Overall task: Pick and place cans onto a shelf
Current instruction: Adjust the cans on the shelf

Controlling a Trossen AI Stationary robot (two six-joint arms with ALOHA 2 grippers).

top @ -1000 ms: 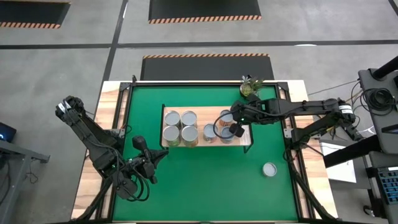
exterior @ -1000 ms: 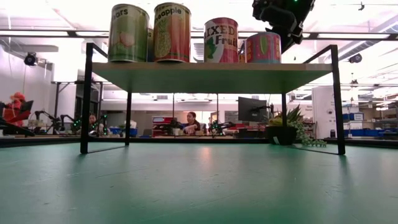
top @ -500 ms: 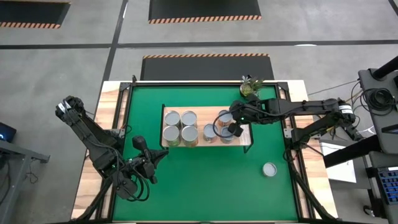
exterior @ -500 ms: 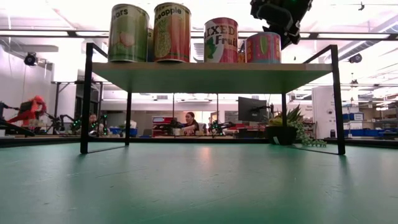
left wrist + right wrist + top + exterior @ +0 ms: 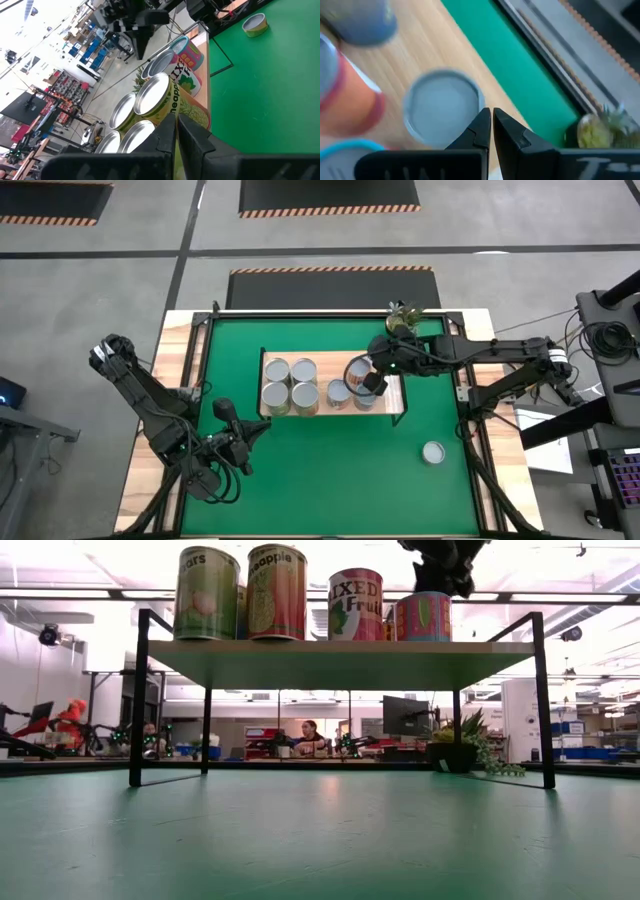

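Since the earlier frames, the right gripper (image 5: 368, 383) had drifted slightly leftward and lifted above the shelf's right-hand cans, its jaws clenched on nothing. Nearest on the counter's green mat (image 5: 330, 470), the left gripper (image 5: 222, 411) waited with its jaws clenched too, empty, short of the shelf. One can (image 5: 433, 452) lay alone on the mat, well apart from the rest. Farther back, the shelf (image 5: 395, 409) carried seven cans (image 5: 304, 370): four grouped at its left end, three toward its right under the right gripper. Beyond it, at the mat's far edge, stood a small potted plant (image 5: 403, 319).
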